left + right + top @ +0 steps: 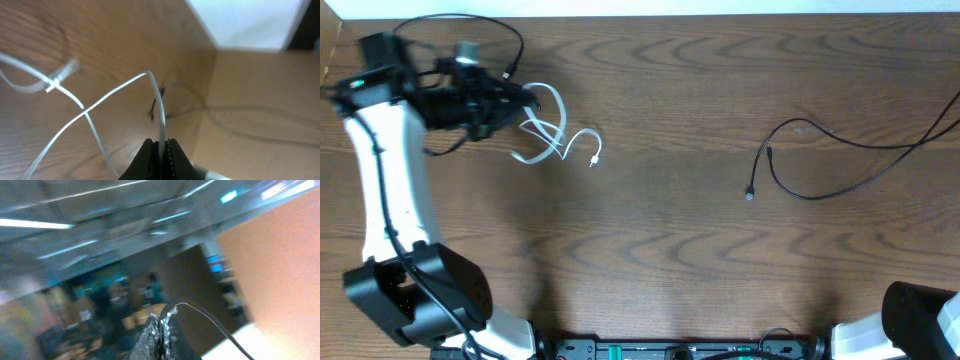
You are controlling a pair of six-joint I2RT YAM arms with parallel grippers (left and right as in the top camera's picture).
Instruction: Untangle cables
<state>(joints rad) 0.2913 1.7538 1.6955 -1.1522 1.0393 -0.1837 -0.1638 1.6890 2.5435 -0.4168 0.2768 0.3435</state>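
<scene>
The wooden tabletop has two groups of cord on or above it, set well apart. My left arm reaches to the far left corner, while only the base of the right arm shows at the near right edge.

The black cable lies in loose curves on the right side and runs off the right edge. The white cable hangs in small crossed loops from the left tool.

In the left wrist view, the left tool is closed tight on a strand of the white cable, which arcs up and crosses itself. The right tool is also closed, pointing up at the room. A thin black cable seems to spring from its tips, so I judge it pinched there.

My worry is the white crossings. If I pull the strand straight out, the loops may cinch into a knot. A pinch this thin could also let the cord slide free. On the right, I can't see the tool from above, so lifting it could drag the black plug end across the wood without my noticing.
</scene>
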